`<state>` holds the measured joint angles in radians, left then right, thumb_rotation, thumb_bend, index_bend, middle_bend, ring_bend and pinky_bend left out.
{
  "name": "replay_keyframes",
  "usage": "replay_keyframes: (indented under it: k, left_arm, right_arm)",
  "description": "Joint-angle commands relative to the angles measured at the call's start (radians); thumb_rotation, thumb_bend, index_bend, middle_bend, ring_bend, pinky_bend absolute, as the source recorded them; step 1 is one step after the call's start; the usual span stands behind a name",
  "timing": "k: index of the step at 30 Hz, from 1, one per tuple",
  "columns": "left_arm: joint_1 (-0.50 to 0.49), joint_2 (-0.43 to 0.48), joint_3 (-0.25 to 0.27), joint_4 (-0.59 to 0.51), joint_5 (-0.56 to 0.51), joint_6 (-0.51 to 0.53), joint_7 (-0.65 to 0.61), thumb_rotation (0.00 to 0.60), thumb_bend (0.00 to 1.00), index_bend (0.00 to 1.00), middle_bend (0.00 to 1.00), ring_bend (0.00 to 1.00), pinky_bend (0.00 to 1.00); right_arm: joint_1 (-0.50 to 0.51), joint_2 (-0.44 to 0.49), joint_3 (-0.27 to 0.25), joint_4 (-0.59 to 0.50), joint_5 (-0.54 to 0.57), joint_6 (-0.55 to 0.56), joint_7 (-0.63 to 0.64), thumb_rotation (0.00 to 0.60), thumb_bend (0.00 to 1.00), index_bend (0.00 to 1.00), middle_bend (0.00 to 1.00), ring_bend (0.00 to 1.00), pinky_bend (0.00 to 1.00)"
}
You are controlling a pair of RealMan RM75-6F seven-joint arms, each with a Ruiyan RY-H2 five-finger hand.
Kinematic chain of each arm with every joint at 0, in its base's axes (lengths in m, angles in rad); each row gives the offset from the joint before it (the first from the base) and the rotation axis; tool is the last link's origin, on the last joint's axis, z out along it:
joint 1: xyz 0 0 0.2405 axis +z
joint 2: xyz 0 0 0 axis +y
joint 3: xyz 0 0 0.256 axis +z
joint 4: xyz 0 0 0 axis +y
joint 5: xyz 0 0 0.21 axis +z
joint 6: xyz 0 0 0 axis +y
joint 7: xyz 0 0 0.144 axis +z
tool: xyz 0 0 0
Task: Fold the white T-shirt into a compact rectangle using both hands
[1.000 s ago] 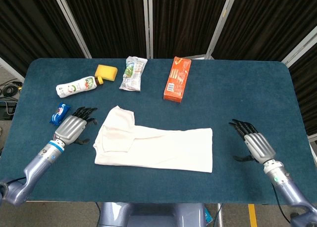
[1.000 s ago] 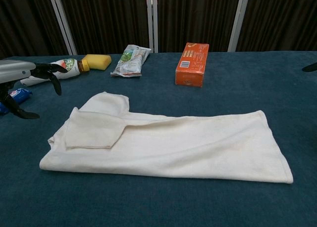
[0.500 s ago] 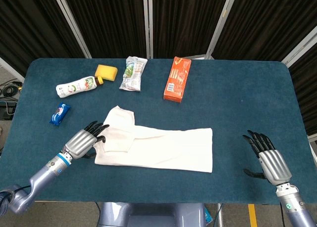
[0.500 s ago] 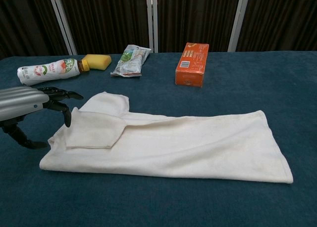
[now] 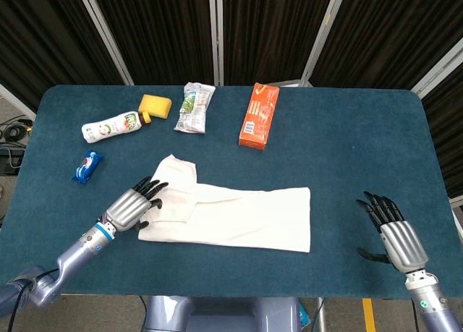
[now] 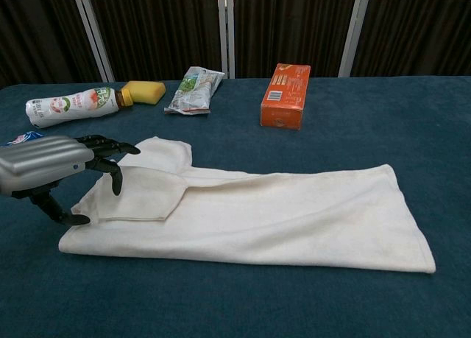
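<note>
Left hand (image 5: 132, 205), fingers spread, hovers over the white T-shirt (image 5: 239, 216) collar end; right hand (image 5: 396, 238) waits spread, so grasping comes next.

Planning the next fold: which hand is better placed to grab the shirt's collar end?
Left. The left hand sits at the T-shirt collar end; the right hand is off the hem.

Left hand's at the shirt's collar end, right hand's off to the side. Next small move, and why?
Probably lower the left hand and pinch the shirt's left edge. Its fingers hover spread over that end, thumb by the edge, holding nothing. The right hand sits open, well clear of the hem end, so it must close in later.
</note>
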<state>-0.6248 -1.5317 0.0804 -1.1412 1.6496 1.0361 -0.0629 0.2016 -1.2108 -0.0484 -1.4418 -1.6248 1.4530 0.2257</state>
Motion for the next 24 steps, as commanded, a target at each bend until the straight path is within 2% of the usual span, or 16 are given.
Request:
replay_keyframes:
  k: [1, 11, 24]
  left_arm:
    - [-0.001, -0.014, -0.002, 0.012, -0.001, 0.003, -0.003, 0.6, 0.26, 0.4, 0.0, 0.0, 0.0]
    - [-0.015, -0.055, -0.017, 0.036, -0.025, -0.024, 0.003, 0.6, 0.27, 0.42, 0.0, 0.0, 0.0]
    - [-0.022, -0.064, -0.022, 0.038, -0.039, -0.036, 0.004, 0.6, 0.43, 0.47, 0.0, 0.0, 0.0]
  right_arm:
    - [-0.001, -0.001, 0.001, 0.001, -0.003, 0.001, -0.001, 0.6, 0.02, 0.14, 0.0, 0.0, 0.0]
    - [-0.004, -0.004, 0.008, 0.001, -0.012, -0.001, 0.0, 0.6, 0.02, 0.15, 0.0, 0.0, 0.0]
    - [-0.008, -0.005, 0.014, 0.003, -0.022, 0.003, 0.006, 0.6, 0.02, 0.16, 0.0, 0.0, 0.0]
